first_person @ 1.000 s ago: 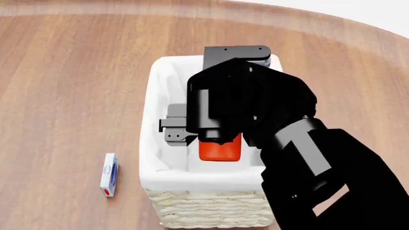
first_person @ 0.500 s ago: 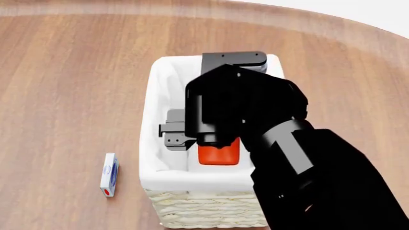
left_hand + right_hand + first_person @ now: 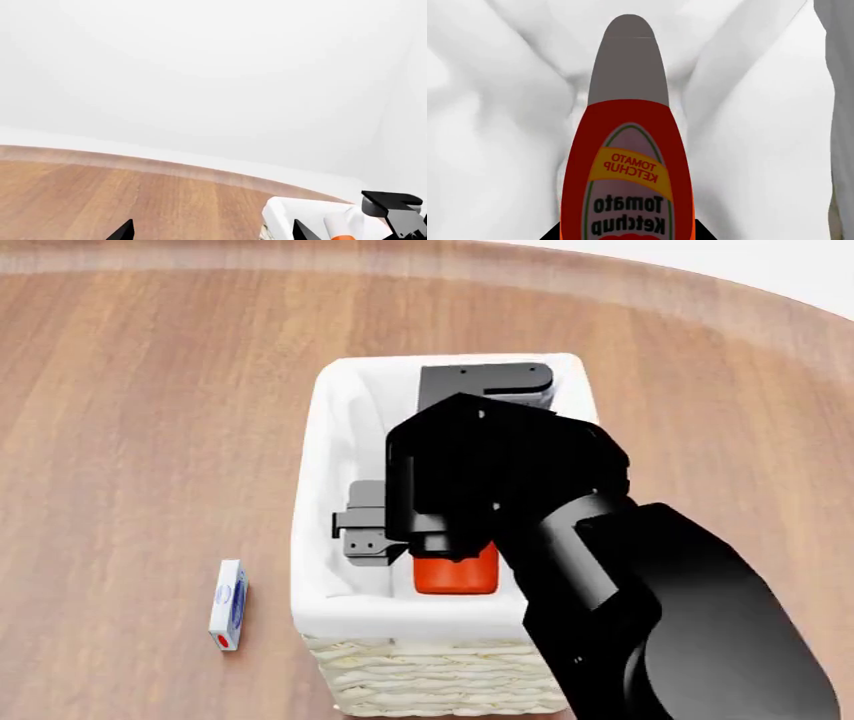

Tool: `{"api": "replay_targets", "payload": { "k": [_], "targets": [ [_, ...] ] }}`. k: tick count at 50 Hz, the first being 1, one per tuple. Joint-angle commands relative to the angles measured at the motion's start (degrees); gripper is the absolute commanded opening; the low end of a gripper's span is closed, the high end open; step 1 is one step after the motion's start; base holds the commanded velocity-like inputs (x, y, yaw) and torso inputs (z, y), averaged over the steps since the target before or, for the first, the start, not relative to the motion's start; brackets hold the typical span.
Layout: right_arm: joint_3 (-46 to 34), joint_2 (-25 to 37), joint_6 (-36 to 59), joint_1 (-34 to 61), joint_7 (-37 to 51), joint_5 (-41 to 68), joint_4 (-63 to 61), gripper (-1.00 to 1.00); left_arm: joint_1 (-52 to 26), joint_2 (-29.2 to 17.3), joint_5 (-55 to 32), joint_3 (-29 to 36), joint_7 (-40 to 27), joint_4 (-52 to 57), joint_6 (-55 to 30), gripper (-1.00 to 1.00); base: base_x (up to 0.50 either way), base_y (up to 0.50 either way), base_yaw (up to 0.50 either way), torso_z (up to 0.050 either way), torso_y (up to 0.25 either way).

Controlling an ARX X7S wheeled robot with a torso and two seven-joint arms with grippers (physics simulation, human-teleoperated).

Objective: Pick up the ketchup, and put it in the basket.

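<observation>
Jaws of the left gripper show only as two dark tips spread apart, one over bare table, the other in front of the basket corner. Right gripper jaws pinch the ketchup inside the basket, its long axis running along them, cap pointing away toward the white liner.

Head view: high, looking steeply down on tabletop and basket. Right wrist view: very close, along the ketchup into the basket liner. Left wrist view: low, near-level across tabletop toward wall; shares basket corner with head view.
</observation>
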Motion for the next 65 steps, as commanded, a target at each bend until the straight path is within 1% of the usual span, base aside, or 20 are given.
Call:
{"api": "replay_targets", "payload": {
  "k": [1,9,14,15,34,43,49,50,51,52,56,65],
  "targets": [
    [-6.1,-0.1,-2.1,0.7,-1.6,3.4,-0.6,-1.0,0.1,0.0,-0.1,-0.2,0.1,-0.1,0.1,1.0,0.0,0.0,0.0,0.0,0.0],
    [-7.8,-0.1,-3.1,1.1,-2.4,5.2,-1.0,-1.0,0.3,-0.1,-0.2,-0.3,-0.1,0.2,0.0,1.0,0.0,0.0,0.0,0.0,0.001],
    [-8.0,-0.1,-4.8,1.1,-4.5,5.7,-1.1,-1.0,0.2,0.0,-0.2,-0.2,0.0,0.1,0.0,1.0,0.0,0.0,0.0,0.0,0.0],
    [-8.1,-0.1,-5.1,1.1,-4.8,5.7,-1.0,1.0,0.2,0.0,-0.2,-0.2,0.1,0.0,0.0,1.0,0.0,0.0,0.0,0.0,0.0],
    [-9.5,-0.1,-4.7,1.8,-4.6,6.2,-1.4,1.0,-0.2,0.3,-0.2,0.1,0.5,-0.4,0.1,1.0,0.0,0.0,0.0,0.0,0.0],
    [-8.6,0.4,-4.6,2.2,-3.5,7.6,-2.3,1.0,-0.5,0.6,0.1,0.6,0.6,-0.4,-0.2,1.0,0.0,0.0,0.0,0.0,0.0],
    [-6.7,4.1,-6.2,2.6,1.7,9.0,-9.7,1.0,-0.6,0.5,0.1,0.8,0.5,-0.3,-0.4,1.0,0.0,0.0,0.0,0.0,0.0],
    [-6.0,5.7,-7.0,2.7,3.4,9.5,-13.1,1.0,-0.7,0.5,0.2,0.8,0.5,-0.3,-0.4,1.0,0.0,0.0,0.0,0.0,0.0],
    [-5.9,6.0,-7.1,2.7,3.8,9.6,-13.6,1.0,-0.7,0.5,0.2,0.8,0.5,-0.3,-0.4,1.0,0.0,0.0,0.0,0.0,0.0],
    [-4.8,7.9,-8.1,2.8,6.2,10.4,-17.6,1.0,-1.1,0.8,0.6,1.4,0.7,-0.5,-0.6,1.0,0.0,0.0,0.0,0.0,0.0],
    [-3.2,11.1,-9.8,2.9,10.2,11.5,-24.5,1.0,-1.3,0.7,0.6,1.6,0.4,-0.2,-1.0,1.0,0.0,0.0,0.0,0.0,0.0],
    [-0.5,17.2,-12.7,3.3,16.0,12.7,-37.0,1.0,-1.5,0.6,0.7,2.0,0.1,0.4,-1.4,1.0,0.0,0.0,0.0,0.0,0.0]
  ]
}}
